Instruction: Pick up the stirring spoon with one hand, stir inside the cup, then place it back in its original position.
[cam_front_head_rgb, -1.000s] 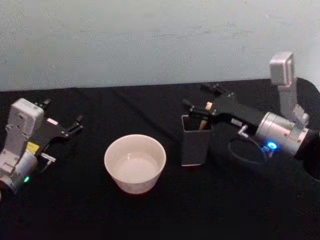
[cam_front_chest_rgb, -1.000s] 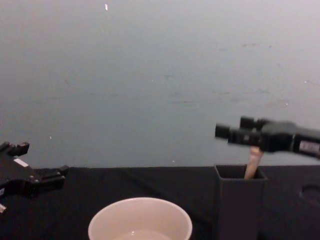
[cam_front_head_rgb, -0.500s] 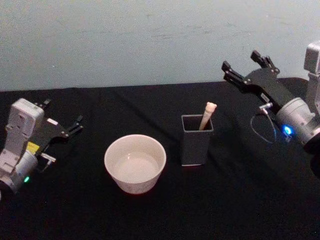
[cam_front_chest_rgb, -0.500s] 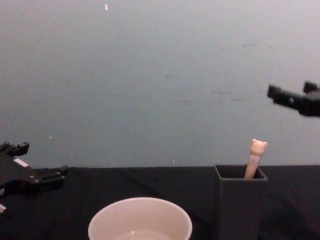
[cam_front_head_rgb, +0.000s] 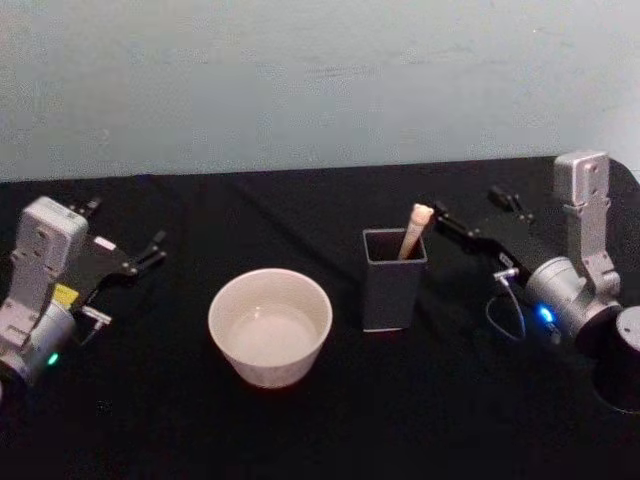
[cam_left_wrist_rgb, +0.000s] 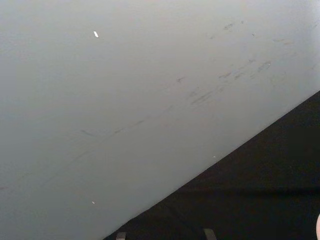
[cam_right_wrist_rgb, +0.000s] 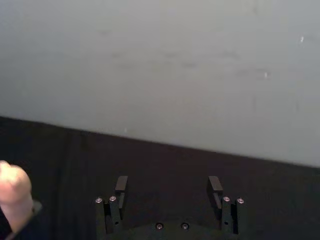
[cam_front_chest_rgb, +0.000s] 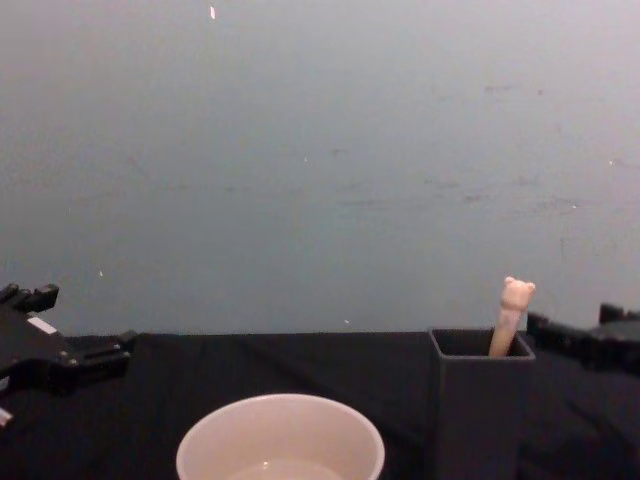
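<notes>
Standing nearest the viewer on the matt black surface, the cup is a wide, round, smooth cream-white bowl shape with a thin rim. Just right of the cup, apart from it, rises the dark grey square-sided holder, tall and narrow. The stirring spoon stands inside this holder, tilted, its pale beige handle and tiny bear head projecting above the rim. Right of the holder, the right tool hangs released, its black fingers spread and grasping nothing. Well left of the cup, the left tool rests parked, fingers likewise apart. A plain pale wall lies beyond.
</notes>
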